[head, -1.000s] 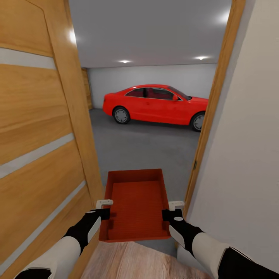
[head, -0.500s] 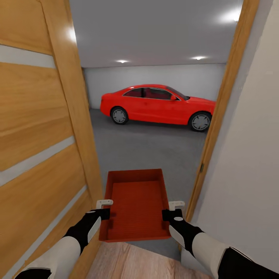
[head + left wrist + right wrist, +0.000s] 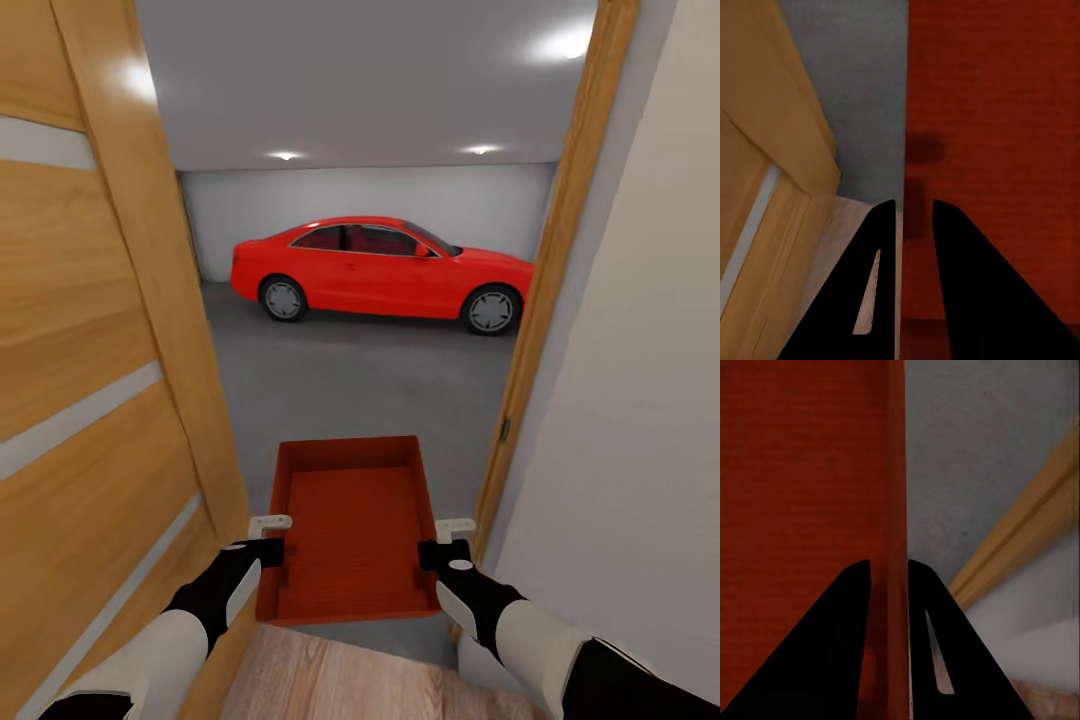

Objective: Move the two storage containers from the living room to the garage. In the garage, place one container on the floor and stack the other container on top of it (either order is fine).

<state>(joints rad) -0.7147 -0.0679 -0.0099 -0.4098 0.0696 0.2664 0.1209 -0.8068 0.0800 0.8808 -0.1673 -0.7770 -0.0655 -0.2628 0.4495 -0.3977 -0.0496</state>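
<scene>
One orange-red storage container hangs in front of me at the garage doorway, carried between both arms. My left gripper is shut on its left wall, one finger inside and one outside. On the opposite side, my right gripper pinches the right wall the same way. Beyond the threshold lies the dark grey garage floor. The light wood plank flooring is right under me.
An open wooden door with pale stripes stands close on my left. The wooden door frame and a beige wall hem in the right. A red car is parked across the far end of the garage.
The view has moved forward and swung a little right, so the car sits further left in the picture. Both grippers keep the same hold on the container.
</scene>
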